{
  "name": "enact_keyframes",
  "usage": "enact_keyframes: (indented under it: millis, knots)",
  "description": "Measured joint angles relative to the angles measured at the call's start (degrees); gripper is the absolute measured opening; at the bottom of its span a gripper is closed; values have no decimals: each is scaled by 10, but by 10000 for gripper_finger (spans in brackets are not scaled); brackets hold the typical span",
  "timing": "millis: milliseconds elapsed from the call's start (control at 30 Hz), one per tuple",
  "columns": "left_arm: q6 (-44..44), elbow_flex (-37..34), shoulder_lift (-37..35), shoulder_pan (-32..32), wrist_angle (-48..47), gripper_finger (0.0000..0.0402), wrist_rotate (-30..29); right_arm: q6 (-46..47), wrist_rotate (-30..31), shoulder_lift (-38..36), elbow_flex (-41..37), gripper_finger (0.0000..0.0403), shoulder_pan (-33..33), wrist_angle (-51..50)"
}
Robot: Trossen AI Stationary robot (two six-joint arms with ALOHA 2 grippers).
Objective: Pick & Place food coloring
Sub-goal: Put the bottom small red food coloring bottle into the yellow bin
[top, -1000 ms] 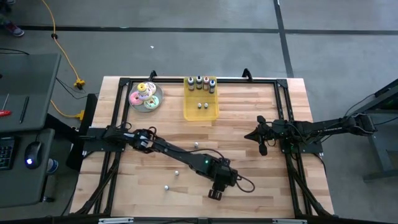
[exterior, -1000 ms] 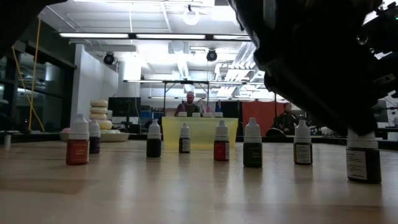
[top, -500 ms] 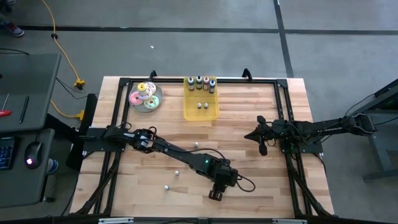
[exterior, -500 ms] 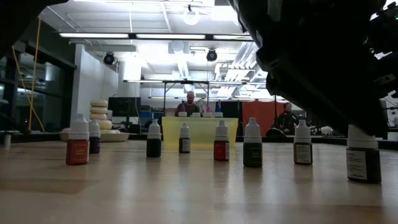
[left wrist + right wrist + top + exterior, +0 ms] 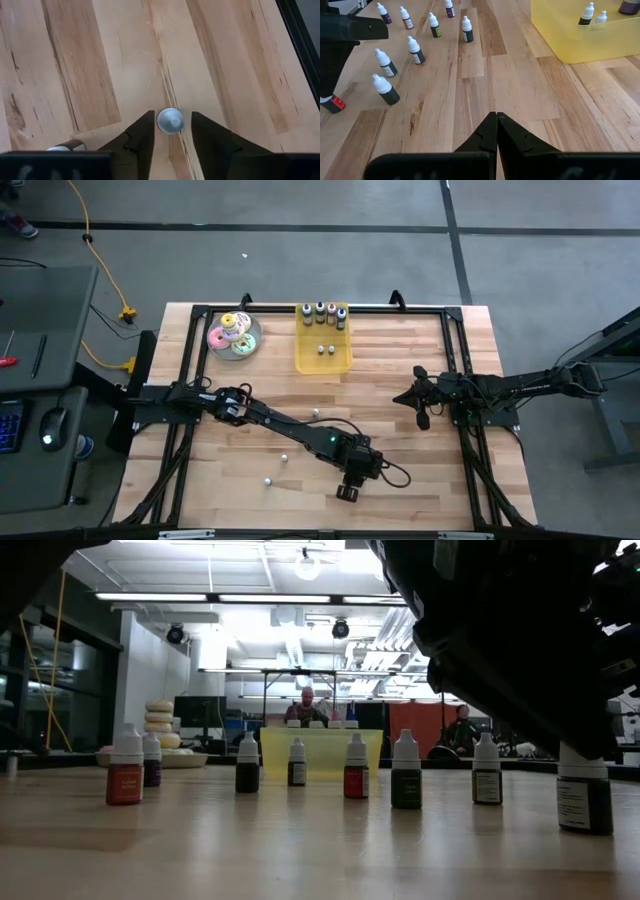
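Food coloring bottles (image 5: 406, 771): small droppers, white caps, red, dark, green bodies, upright, spread in row across low view's middle. Several (image 5: 321, 312) seen standing in high view's upper centre.

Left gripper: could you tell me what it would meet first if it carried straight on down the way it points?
The left gripper would meet the white-capped bottle standing between its open fingers, probably cap first; below that is the wooden table.

The low view shows eight dropper bottles (image 5: 248, 763) standing loose on the desk (image 5: 300, 840). From above, the yellow tray (image 5: 322, 358) at 12 o'clock holds six bottles (image 5: 321, 311): four in a row, two apart. One plate of donuts (image 5: 234, 335) sits at 11 o'clock. Two arms work the desk.
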Motion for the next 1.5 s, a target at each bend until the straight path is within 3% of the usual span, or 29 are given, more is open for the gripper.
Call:
enact_keyframes:
  millis: [400,1000,1267,1500]
  knots:
    - [2,0,0,2,1,31,0,0,0,0,0,0,0,0]
    - [5,3,0,7,-5,28,-14,0,0,0,0,0,0,0]
    - [17,94,1,21,-97,28,-38,0,0,0,0,0,0,0]
    - [-17,94,-39,44,-116,28,-41,0,0,0,0,0,0,0]
